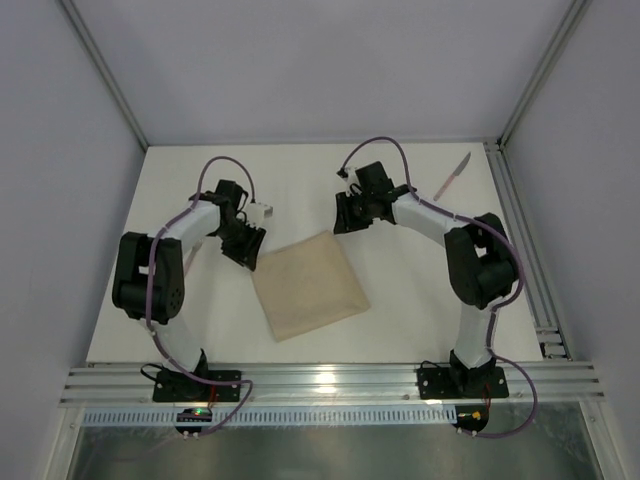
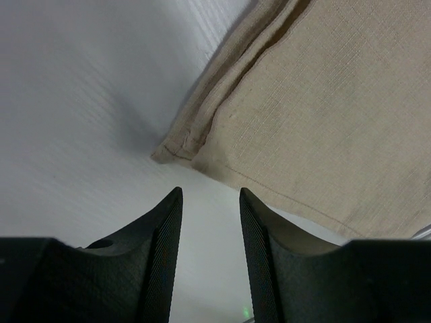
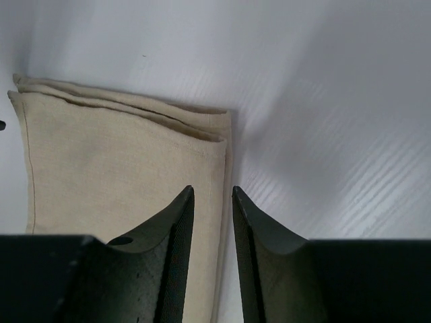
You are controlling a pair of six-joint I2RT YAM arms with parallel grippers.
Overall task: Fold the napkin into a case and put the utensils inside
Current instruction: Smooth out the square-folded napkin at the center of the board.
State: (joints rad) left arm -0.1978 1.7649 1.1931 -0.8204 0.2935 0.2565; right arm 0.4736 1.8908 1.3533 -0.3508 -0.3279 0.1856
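Ribbed black fingers (image 2: 161,256) of the left gripper (image 2: 210,192) fill the bottom of the left wrist view. The jaws stand partly open with a clear gap, and nothing is between them. They point at the near corner of the napkin (image 2: 316,114) without touching it, which suits an approach to pinch that corner.

The right gripper (image 3: 213,190) shows a narrower gap. Its tips hang over the side hem of the napkin, with cloth under one finger and bare table under the other. No cloth is drawn up between the jaws, so nothing appears to be held.

The napkin lies flat near the middle of the table (image 1: 420,290), between the two arms and turned at an angle. Stacked hems show at two edges, so it is judged to be folded at least once. It reads as a broad rectangle, not yet a narrow case.

One utensil, a knife (image 1: 452,175) with a pinkish handle, lies at the far right of the table, well apart from the napkin, which leaves the folding area free. A second utensil cannot be made out.

Both grippers sit at neighbouring corners of the cloth, placed to lift one edge together for the next fold.
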